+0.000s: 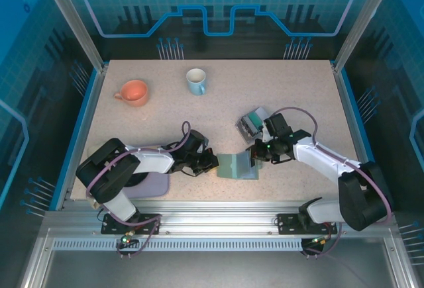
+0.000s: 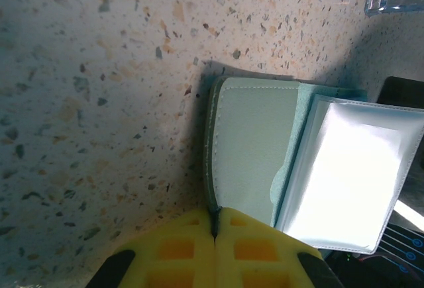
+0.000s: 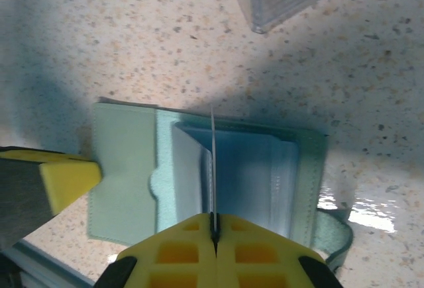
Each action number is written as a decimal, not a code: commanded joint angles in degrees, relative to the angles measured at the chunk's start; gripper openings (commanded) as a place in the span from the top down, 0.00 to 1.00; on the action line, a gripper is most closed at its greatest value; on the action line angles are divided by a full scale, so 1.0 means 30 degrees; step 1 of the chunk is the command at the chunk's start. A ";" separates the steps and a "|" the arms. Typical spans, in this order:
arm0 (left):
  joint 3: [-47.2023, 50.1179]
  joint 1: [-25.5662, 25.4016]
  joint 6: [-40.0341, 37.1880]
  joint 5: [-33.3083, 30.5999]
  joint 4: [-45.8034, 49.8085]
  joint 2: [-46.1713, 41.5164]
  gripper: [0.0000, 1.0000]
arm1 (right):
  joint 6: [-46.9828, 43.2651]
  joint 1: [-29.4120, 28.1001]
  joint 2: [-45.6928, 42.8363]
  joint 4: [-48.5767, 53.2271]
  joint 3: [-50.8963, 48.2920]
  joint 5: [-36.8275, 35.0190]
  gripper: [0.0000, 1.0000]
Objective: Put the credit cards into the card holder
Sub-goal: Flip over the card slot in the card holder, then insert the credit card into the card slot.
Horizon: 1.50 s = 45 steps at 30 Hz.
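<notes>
**Card poised edge-down over the open holder**

The sage-green folding card holder [image 3: 126,169] lies open and flat on the speckled beige table [image 1: 278,89], near its front edge and between the two arms [image 1: 233,167]. Its inner pockets face up, with a rounded flap on one side [image 2: 255,149].

A thin, black plastic credit card [image 3: 212,155] stands upright, seen edge-on, above the pockets. The right gripper [image 3: 213,225] has its yellow jaws fully closed on this card's near end.

The left gripper [image 2: 214,225] is also fully closed, nipping the outer edge of the holder's flap. Its yellow fingers [image 3: 69,177] touch that edge.

A small clear rectangular plastic box [image 1: 250,123] sits just beyond the holder. Well behind, an orange ceramic mug [image 1: 132,93] and a white-and-blue mug [image 1: 196,81] stand apart.
</notes>
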<state>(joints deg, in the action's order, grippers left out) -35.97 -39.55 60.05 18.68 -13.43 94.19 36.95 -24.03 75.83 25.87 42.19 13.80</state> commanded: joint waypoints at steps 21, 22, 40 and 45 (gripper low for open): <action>0.0207 -0.0359 0.0659 -0.1989 0.0236 -0.0797 0.66 | 0.2379 -0.1745 0.3298 -0.3992 -0.1009 0.1200 0.98; 0.0197 -0.0352 0.0475 -0.1992 0.0207 -0.0962 0.64 | 0.2353 -0.1742 0.3342 -0.4077 -0.1061 0.1279 0.98; -0.2770 -0.0713 -0.1200 -0.1090 0.3623 0.1464 0.64 | 0.2740 -0.1179 0.2911 -0.5157 -0.1511 0.2574 0.98; -0.2898 -0.0820 -0.1247 -0.1420 0.4127 0.1601 0.75 | 0.2771 -0.0702 0.2100 -0.5199 -0.1853 0.2689 0.98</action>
<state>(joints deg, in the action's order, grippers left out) -43.75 -41.54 57.65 14.74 -4.73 98.08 44.64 -27.27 84.33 10.09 38.09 21.50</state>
